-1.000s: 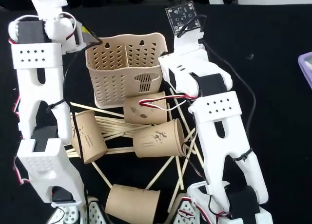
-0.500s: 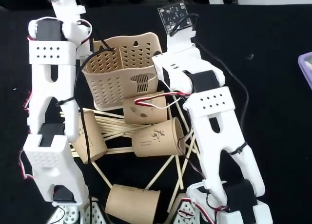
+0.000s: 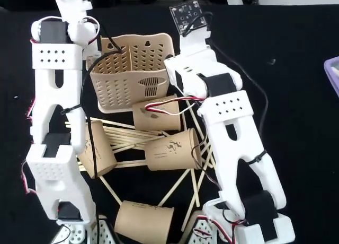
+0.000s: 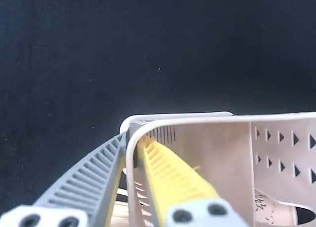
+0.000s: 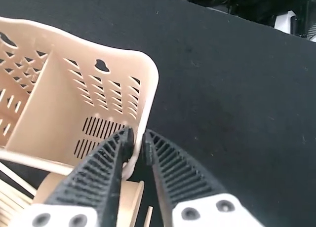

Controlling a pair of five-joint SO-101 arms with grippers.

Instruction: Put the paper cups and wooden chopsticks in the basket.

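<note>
My left pincer (image 4: 132,143) is clamped tight on one wall of the basket (image 4: 207,153). My right pincer (image 5: 136,138) pinches the opposite corner, nearly closed. The basket sits tilted at upper centre of the high view. Just below it, paper cups (image 3: 172,151) and wooden chopsticks (image 3: 122,135) lie scattered on the table (image 3: 296,95).

Two grippers: left gripper (image 4: 132,138) and right gripper (image 5: 137,138), fingers of each pinching the wall of one basket (image 3: 132,90). Five paper cups (image 3: 172,150), none between fingers. Wooden chopsticks (image 3: 127,138): one crossed pile, too tangled to count.
</note>
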